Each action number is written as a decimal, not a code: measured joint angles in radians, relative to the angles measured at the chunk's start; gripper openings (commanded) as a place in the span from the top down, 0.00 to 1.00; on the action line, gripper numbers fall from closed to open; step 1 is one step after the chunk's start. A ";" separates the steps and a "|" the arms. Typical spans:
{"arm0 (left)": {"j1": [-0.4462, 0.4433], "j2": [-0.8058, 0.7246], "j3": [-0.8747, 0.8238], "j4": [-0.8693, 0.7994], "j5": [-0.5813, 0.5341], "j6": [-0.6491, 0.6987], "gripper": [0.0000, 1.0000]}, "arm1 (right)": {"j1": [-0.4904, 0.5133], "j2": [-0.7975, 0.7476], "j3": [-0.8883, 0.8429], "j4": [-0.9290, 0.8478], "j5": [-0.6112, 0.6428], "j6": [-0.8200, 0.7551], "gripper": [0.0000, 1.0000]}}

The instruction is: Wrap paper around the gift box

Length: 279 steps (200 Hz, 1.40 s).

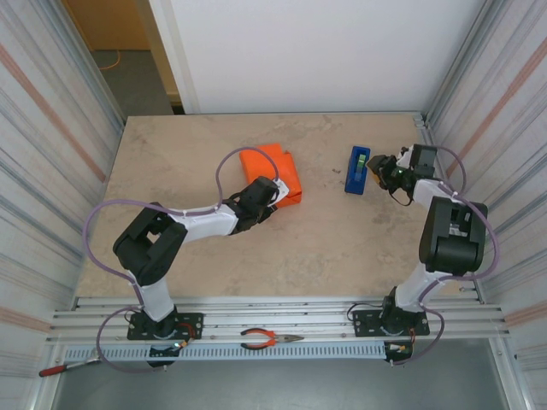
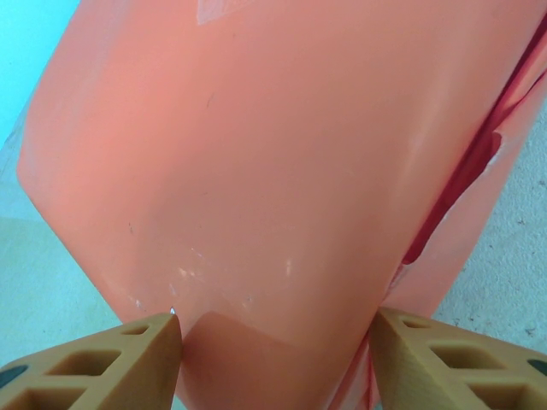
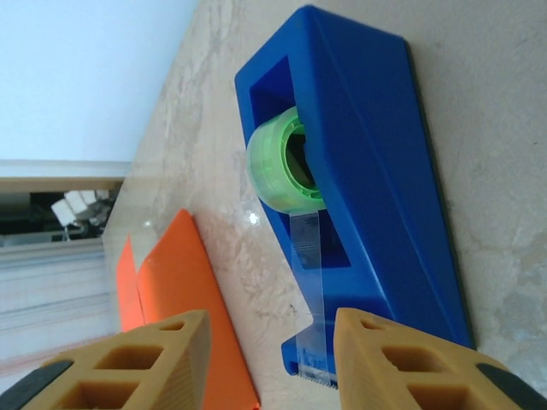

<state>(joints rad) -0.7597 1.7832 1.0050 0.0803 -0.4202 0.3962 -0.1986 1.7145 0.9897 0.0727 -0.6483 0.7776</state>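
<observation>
Over the beige stone-look counter (image 1: 205, 256), the top camera has the gift box (image 1: 287, 181) as a compact orange block, wrapped in thin bright orange paper (image 1: 259, 160). It sits about mid-counter, a shade nearer the far edge. The left claw (image 1: 273, 195) is right at the block's near side, touching the paper. Toward the right edge lies a narrow blue plastic tape dispenser (image 1: 357, 169), with the right claw (image 1: 377, 171) just beside it. Orange-handled pliers (image 1: 269, 339) lie on the metal rail (image 1: 299, 318) along the near edge.

Left wrist now: creased orange paper (image 2: 282, 171) looms ahead, and the left claw (image 2: 273, 329) has its tan fingers (image 2: 128, 363) set apart either side of the wrapped block's end. Whether they are squeezing it or only straddling it, I cannot tell.

Right wrist: the blue dispenser (image 3: 376, 171) lies on the counter with its green tape roll (image 3: 282, 166) and a clear strip running to the cutter. The right claw (image 3: 273, 342) is released, its fingers (image 3: 128, 367) spread, and the cutter end sits between them. Orange paper (image 3: 184, 307) shows beyond, toward the left.
</observation>
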 measured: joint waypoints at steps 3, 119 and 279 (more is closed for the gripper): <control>0.000 0.000 0.001 -0.001 0.000 0.000 0.40 | 0.000 0.003 0.000 0.004 -0.005 0.002 0.63; 0.000 0.001 0.001 0.000 0.000 0.000 0.41 | 0.011 0.109 0.025 0.061 -0.064 0.025 0.65; 0.000 0.001 0.001 0.000 0.000 0.000 0.42 | 0.026 0.143 0.034 0.070 -0.081 0.025 0.75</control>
<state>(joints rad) -0.7597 1.7844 1.0061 0.0799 -0.4202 0.3962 -0.1722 1.8572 1.0233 0.1429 -0.7292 0.8028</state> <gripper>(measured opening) 0.583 0.252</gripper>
